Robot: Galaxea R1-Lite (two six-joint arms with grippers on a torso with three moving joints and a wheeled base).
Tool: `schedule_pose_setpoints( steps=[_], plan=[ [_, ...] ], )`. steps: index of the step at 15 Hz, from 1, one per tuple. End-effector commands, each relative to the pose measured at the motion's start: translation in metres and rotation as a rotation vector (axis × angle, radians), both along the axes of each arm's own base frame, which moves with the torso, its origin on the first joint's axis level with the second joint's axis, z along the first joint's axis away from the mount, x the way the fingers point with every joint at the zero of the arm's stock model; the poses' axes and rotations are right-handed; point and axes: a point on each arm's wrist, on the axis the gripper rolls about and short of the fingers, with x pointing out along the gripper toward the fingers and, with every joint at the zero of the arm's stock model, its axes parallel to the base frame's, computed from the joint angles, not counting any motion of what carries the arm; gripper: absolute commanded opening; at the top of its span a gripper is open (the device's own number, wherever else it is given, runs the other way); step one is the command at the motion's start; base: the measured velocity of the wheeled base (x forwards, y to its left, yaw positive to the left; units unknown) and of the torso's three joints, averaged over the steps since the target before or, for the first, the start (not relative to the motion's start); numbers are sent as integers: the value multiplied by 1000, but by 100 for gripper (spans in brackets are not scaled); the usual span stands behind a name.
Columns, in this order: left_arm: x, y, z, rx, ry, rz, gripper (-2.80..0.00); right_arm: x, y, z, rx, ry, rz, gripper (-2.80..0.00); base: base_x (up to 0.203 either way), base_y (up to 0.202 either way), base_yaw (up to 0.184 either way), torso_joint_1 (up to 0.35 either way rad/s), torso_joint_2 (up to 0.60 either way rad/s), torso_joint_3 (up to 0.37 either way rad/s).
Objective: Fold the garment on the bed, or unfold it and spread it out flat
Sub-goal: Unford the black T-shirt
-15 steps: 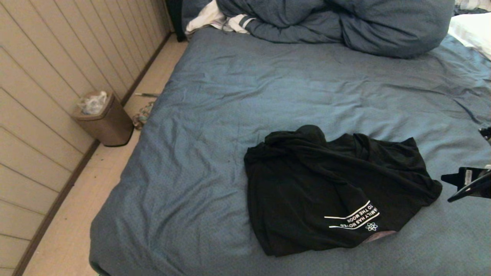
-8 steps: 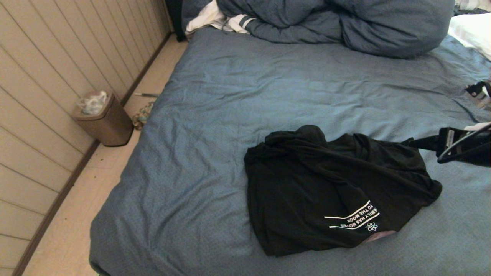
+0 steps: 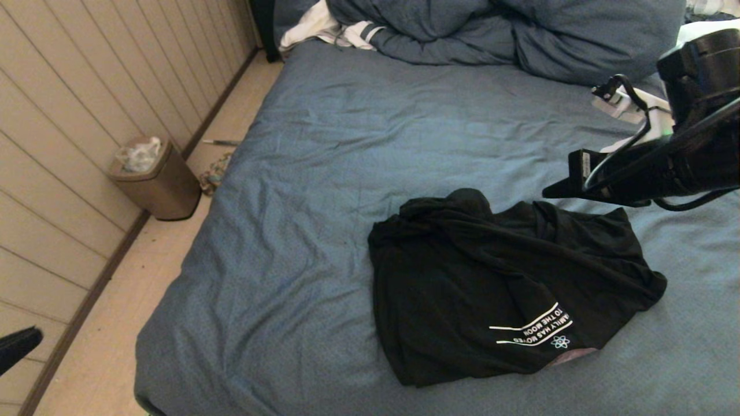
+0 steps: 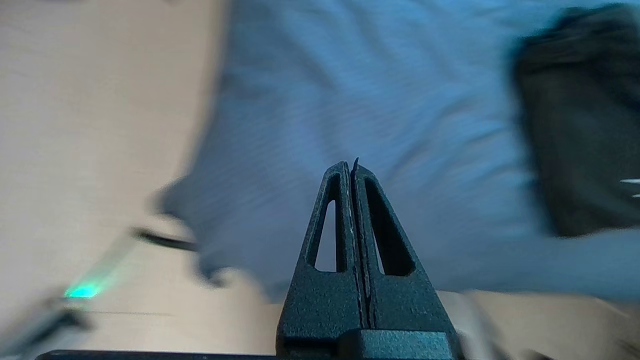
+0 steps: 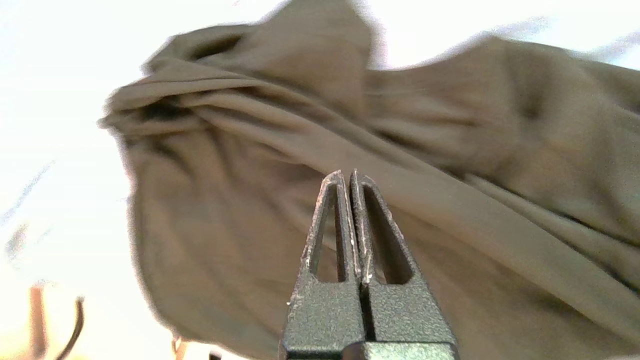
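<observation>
Right gripper (image 3: 549, 192): hovering with fingers pressed together, gripping nothing, just above garment's far right edge.
Garment (image 3: 491, 289): lying crumpled, below-left of it.
Left gripper (image 3: 32, 336): pinched together, empty, well apart.

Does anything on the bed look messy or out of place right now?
Yes. The black short-sleeved T-shirt lies crumpled in a loose heap on the slate-blue sheeted bed, folded over itself so its white lettering shows upside down. At the far end, a bulky blue-grey duvet is bunched up.
</observation>
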Motion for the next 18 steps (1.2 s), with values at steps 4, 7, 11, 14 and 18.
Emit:
schedule_pose_setpoints(
  steps=[4,7,11,14,18],
  plan=[
    [148,-54,13,-119,282,-295,-280,46,62,-26,-97,131,184,0,0,0,0,0,0,0],
    [189,-97,7,-152,307,-402,-280,69,68,-42,-129,159,164,0,0,0,0,0,0,0],
    [198,-126,0,-193,288,-449,-280,99,70,-47,-136,128,126,0,0,0,0,0,0,0],
    [197,-127,-5,-191,305,-454,-280,104,70,-52,-145,128,108,0,0,0,0,0,0,0],
    [196,-129,-8,-190,308,-460,-280,110,66,-60,-151,150,92,0,0,0,0,0,0,0]
  ],
)
